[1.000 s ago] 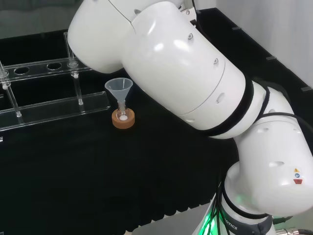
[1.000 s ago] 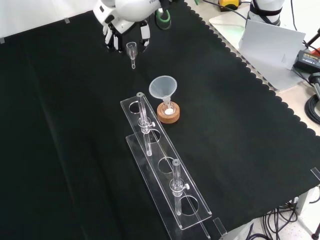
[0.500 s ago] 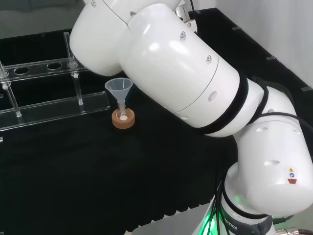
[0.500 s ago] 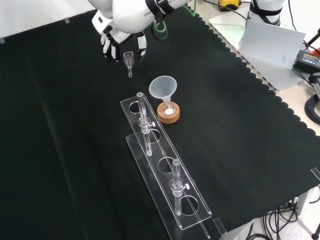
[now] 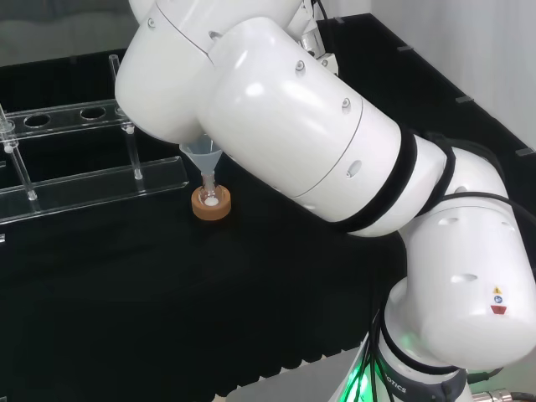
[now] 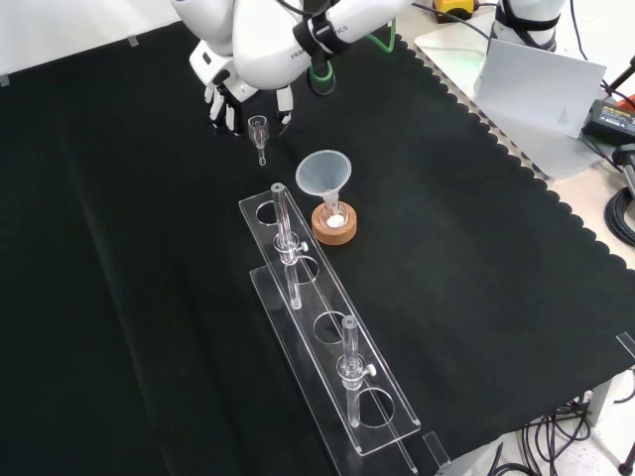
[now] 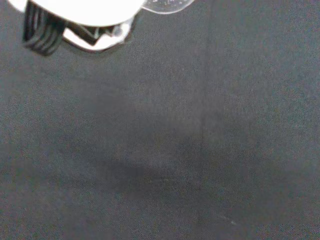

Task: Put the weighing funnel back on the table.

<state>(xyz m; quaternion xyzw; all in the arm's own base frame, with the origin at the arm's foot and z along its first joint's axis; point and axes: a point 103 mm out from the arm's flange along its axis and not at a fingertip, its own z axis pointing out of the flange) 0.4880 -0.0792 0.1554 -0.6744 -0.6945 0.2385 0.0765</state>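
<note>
Front view: hand (image 6: 238,99) at the far side of the cloth (image 6: 119,248), fingers curled and pinched on the weighing funnel (image 6: 260,134), stem down, seemingly above the cloth and not yet laid, far-left of the funnel (image 6: 324,174) on its cork ring (image 6: 334,228). Risk, as judged: if released upright, may tip and roll toward the tube rack (image 6: 327,337); if carried nearer, may knock the funnel over. Head view: white arm links (image 5: 293,126) partly before the funnel's mouth. Wrist view: bare cloth under the palm.
</note>
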